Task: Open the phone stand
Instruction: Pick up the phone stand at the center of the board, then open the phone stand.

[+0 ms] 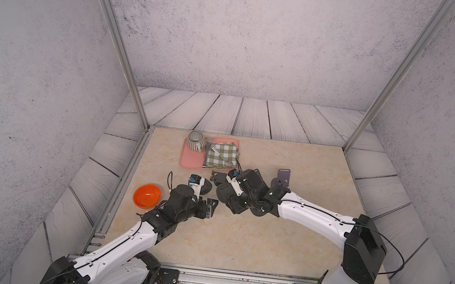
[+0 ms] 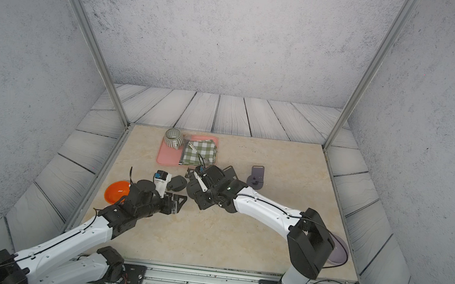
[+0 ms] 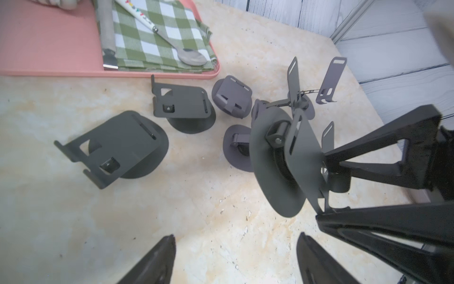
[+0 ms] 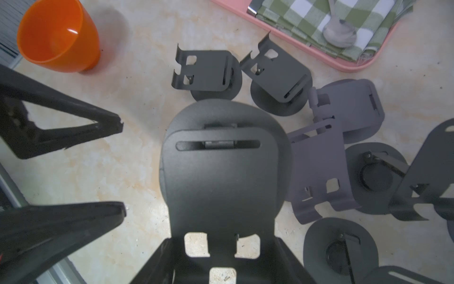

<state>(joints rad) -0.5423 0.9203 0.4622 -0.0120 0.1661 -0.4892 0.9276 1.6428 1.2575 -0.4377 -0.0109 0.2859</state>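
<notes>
Plainly, it all turns on the small gap between the two arms at the centre of both top views. The right gripper (image 3: 323, 186) is clamped on the lipped end of the phone stand (image 4: 221, 172), which looks lifted off the worktop (image 1: 238, 238). In the right wrist view the stand's long axis runs straight up the frame away from that gripper, with the plate in front, the round base behind and the hinge at the far end. The left gripper (image 4: 122, 169) sits at the left of that frame, just beside the stand but not touching it, its jaws spread with nothing between them. It is the free arm, so I'd judge its job is to catch the base's rim and swing it off the plate. Both forearms reach in low from the lower edge, wrists bent toward each other. Other stands (image 3: 115, 147) lie on the worktop beyond.
</notes>
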